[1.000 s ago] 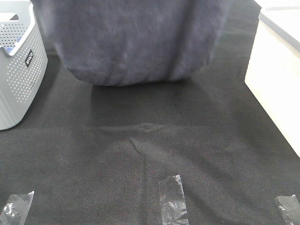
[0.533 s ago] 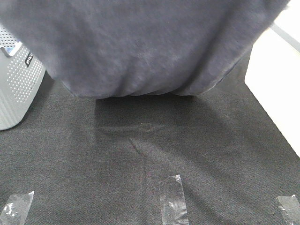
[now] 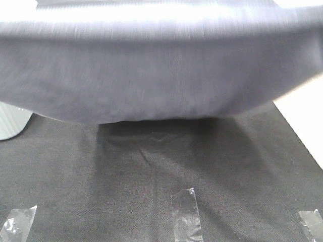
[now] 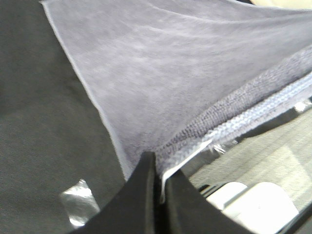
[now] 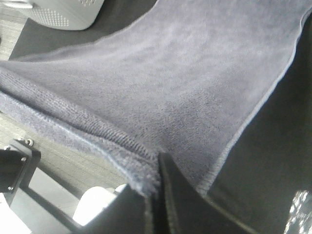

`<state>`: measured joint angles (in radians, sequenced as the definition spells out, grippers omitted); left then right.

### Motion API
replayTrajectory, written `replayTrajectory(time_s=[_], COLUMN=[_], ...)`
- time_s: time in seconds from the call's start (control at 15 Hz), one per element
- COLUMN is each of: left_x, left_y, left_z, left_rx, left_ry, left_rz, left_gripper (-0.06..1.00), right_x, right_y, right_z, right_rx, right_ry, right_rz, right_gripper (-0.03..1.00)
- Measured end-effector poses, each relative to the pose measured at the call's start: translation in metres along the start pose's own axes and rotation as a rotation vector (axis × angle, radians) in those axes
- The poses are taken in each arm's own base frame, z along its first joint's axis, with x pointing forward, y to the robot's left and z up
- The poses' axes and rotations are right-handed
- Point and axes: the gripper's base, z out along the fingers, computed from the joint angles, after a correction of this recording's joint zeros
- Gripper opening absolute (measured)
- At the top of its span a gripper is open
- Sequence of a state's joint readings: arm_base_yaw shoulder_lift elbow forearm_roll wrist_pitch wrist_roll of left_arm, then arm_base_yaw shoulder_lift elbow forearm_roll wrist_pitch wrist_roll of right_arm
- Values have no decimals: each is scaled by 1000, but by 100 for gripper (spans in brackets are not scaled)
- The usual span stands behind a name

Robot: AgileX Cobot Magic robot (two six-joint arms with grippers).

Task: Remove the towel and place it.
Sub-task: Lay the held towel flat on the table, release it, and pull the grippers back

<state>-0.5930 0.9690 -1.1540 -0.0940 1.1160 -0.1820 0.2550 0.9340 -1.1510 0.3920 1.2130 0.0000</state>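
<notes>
High camera: large greyish-purple terry towel (image 3: 161,75), pulled wide and blurred along its top. Spans the whole width now, where half a second earlier left the corners uncovered. Hangs with a sagging lower edge over the black cloth-covered table (image 3: 151,171), shadow beneath. Hides nearly all of the pale grey perforated plastic basket (image 3: 11,123) at left, plainly seen a second ago, and more of the white box (image 3: 303,118) at right. Clear crinkled tape strips (image 3: 185,214) along the near edge, unmoved.

Left wrist camera: black left end effector (image 4: 158,187), fingers pressed together on the towel's stitched hem at a corner. Towel (image 4: 161,83) stretched taut away from the grip, above the black cloth (image 4: 39,122) and one tape strip (image 4: 78,202).

Right wrist camera: black right end effector (image 5: 157,195), likewise clamped on the hem at the other corner. Towel (image 5: 185,78) sloping away toward the basket (image 5: 63,12), black cloth (image 5: 273,161) alongside.
</notes>
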Motion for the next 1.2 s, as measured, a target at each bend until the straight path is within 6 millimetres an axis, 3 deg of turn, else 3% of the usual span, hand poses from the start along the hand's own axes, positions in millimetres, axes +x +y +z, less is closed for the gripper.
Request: replayTrajectory(time_s=[0.2, 0.53, 0.73, 1.0, 1.2], left_x=[15, 41, 67, 102, 109], left_y=[-1, -3, -2, 2, 5], left_z=[4, 29, 50, 78, 99], left_rx=[46, 125, 164, 192, 195], left_ry=[42, 183, 304, 459, 560], left_rz=[-21, -48, -103, -174, -138], left_gripper=[0, 0, 0, 0, 0], right_x=[28, 63, 82, 94, 94], right_y=[-3, -12, -20, -30, -37], right_z=[4, 17, 35, 60, 78], right_rx=[-18, -8, -6, -10, 1], right_ry=[18, 57, 129, 258, 358], right_rz=[56, 100, 132, 190, 202], right_gripper=[2, 2, 2, 2, 2])
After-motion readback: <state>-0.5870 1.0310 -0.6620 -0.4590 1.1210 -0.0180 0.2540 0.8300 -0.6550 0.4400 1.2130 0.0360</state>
